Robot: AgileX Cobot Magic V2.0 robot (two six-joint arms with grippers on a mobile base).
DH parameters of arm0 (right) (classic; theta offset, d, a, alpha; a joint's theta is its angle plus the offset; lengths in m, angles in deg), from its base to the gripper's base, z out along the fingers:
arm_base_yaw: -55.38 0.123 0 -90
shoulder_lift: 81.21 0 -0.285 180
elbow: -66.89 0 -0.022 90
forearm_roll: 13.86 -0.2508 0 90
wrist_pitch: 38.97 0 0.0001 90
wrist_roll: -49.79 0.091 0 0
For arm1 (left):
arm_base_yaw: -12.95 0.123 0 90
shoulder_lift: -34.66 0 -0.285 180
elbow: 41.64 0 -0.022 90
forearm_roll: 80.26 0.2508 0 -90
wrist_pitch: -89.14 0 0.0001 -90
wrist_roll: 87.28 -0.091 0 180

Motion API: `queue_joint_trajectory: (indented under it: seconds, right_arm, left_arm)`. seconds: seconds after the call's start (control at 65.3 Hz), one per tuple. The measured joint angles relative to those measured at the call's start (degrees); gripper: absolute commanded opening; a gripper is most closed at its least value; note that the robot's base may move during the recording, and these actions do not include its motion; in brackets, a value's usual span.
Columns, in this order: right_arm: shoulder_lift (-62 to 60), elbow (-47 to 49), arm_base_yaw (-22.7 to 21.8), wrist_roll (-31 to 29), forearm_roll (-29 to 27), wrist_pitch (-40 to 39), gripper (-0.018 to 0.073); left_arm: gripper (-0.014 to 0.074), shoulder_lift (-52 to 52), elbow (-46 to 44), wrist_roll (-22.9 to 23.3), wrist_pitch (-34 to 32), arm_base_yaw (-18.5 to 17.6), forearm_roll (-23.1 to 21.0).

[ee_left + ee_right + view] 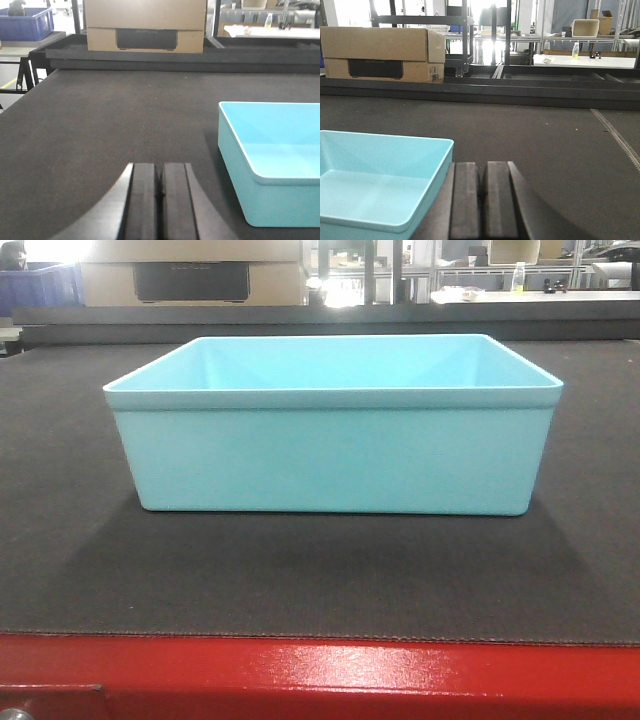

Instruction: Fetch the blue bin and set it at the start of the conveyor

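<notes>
from my seat the biggest thing in view is the conveyor belt [80, 540], a wide dark grey woven surface running off to a black rail at the back, with its red front edge [330, 675] along the bottom of the front view. sitting flat and upright on that belt, a little way back from the red edge and roughly centred, is the blue bin [335, 455], pale turquoise and empty, all four walls clear of anything else. beyond the belt i see a cardboard box [145, 25] behind the rail and a darker blue crate [30, 22] far off to the left, neither part of my job. the left gripper [160, 200] is drawn back on the near side, left of the bin, its two black pads pressed together with nothing between them; the right gripper [482, 200] is drawn back on the near side, right of the bin, pads likewise together and empty. neither one touches the bin. i judge the placing step is done, since the bin rests on the belt by itself with both hands off it. both arms are already drawn back, away from the bin.
</notes>
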Motion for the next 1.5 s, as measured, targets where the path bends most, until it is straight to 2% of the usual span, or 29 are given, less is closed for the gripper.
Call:
queue_joint_trajectory:
  seconds: [0.184, 0.322, 1.21, 1.317, 1.501]
  right_arm:
    - [0.00, 0.00, 0.00, -0.13, 0.00, 0.00, -0.0162]
    - [-0.06, -0.05, 0.00, -0.13, 0.00, 0.00, -0.0162]
    - [-0.06, -0.05, 0.00, -0.13, 0.00, 0.00, -0.0162]
    - [-0.06, -0.42, 0.00, -0.13, 1.42, -0.24, -0.0162]
    - [-1.73, -5.10, -3.69, -0.13, 0.39, -2.14, -0.0162]
  left_arm:
    - [-0.0111, 10.38, 11.32, -3.22, -5.48, 4.31, -4.76]
    - [-0.0111, 11.81, 18.74, -3.70, -11.67, 5.41, -5.57]
    - [-0.0111, 11.94, 19.26, -4.04, -12.04, 5.19, -5.57]
    - [-0.0111, 11.94, 19.26, -4.04, -12.04, 5.19, -5.57]
    - [-0.0111, 11.94, 19.26, -4.04, -12.04, 5.19, -5.57]
